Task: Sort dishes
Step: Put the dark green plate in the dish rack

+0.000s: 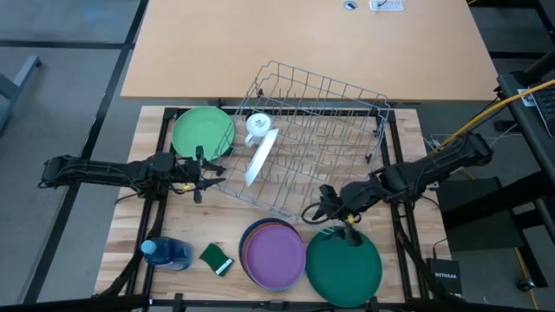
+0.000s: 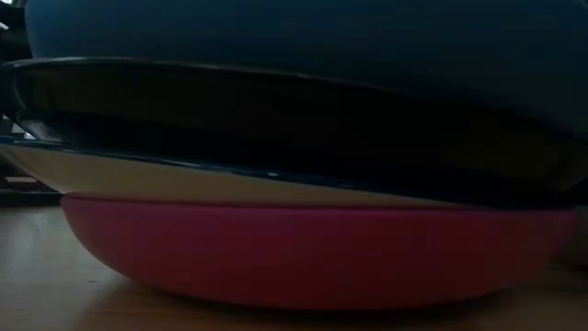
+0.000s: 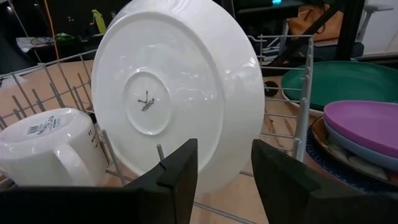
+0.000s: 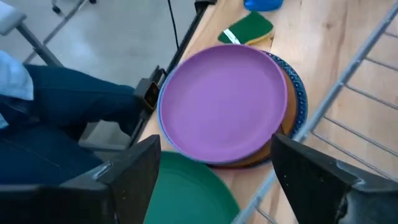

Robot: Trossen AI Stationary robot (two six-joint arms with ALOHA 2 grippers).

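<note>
A white plate (image 1: 262,157) stands on its rim between the tines of the wire rack (image 1: 347,95), beside a white mug (image 1: 257,124); its underside (image 3: 174,87) faces my left gripper (image 3: 225,180). That gripper (image 1: 217,173) waits open at the rack's left side, short of the plate. A light green plate (image 1: 203,132) lies flat at the far left. Near the front edge lie a stack topped by a purple plate (image 1: 274,253) and a dark green plate (image 1: 344,266). My right gripper (image 1: 316,209) hangs open above the rack's near corner, slanting down at the purple plate (image 4: 224,99), with nothing between its fingers.
A blue bottle (image 1: 165,253) and a green sponge (image 1: 217,259) lie left of the stack. The low view is filled by the stack's side, a pink plate (image 2: 312,257) at the bottom. A person's legs in blue trousers (image 4: 56,112) are beyond the table's near edge.
</note>
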